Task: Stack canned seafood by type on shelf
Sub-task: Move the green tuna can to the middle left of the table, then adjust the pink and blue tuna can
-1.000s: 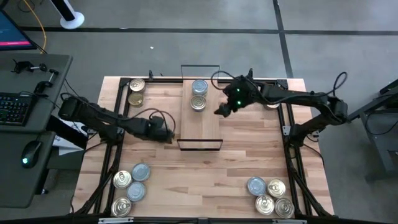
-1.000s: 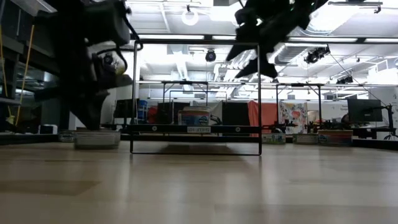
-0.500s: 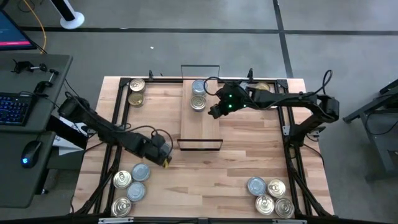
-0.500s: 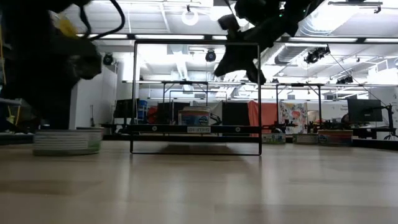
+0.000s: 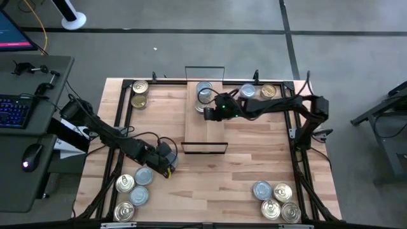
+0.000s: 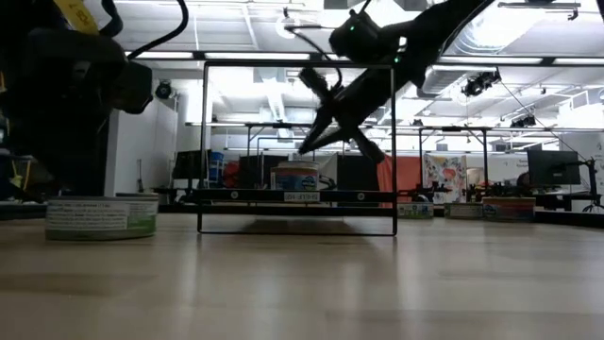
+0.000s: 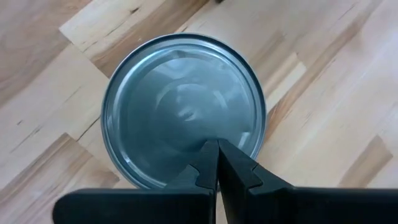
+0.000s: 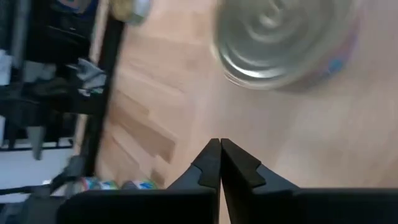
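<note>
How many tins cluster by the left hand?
5: one silver-blue at the left hand, one gold beside it, one silver-blue and one gold nearer the table edge. One more is mostly hidden under the hand.

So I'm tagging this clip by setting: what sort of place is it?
Most likely a robotics lab or workshop: a butcher-block table with two robot arms, a desk with keyboard and mouse beside it, and an open hall with ceiling lights and ducts behind.
</note>
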Motion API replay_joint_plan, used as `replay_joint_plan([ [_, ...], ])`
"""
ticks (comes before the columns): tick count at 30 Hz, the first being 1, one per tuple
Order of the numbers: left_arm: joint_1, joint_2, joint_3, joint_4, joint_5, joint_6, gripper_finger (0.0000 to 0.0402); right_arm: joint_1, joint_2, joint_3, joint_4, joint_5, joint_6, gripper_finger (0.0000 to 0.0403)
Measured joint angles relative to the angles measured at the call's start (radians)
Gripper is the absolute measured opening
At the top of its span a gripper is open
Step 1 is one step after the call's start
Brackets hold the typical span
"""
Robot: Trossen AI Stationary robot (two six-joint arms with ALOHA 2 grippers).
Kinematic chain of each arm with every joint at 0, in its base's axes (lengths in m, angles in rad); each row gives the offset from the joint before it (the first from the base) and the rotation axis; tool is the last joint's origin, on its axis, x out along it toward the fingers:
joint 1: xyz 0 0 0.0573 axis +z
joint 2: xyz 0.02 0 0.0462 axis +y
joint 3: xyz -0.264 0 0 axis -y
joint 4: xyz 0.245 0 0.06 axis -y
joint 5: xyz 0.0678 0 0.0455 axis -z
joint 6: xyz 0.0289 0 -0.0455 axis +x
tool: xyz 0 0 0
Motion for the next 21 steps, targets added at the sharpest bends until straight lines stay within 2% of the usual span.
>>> replay_joint_plan([
  [12, 0.000, 0.001, -0.001, 0.024, -0.042, -0.045, 0.0000, 0.004, 0.041, 0.000, 0.030, 0.091, 0.088, 0.0000],
  [21, 0.000, 0.001, -0.001, 0.024, -0.059, -0.092, 0.0000, 0.003, 0.097, 0.000, 0.095, 0.104, 0.135, 0.0000],
])
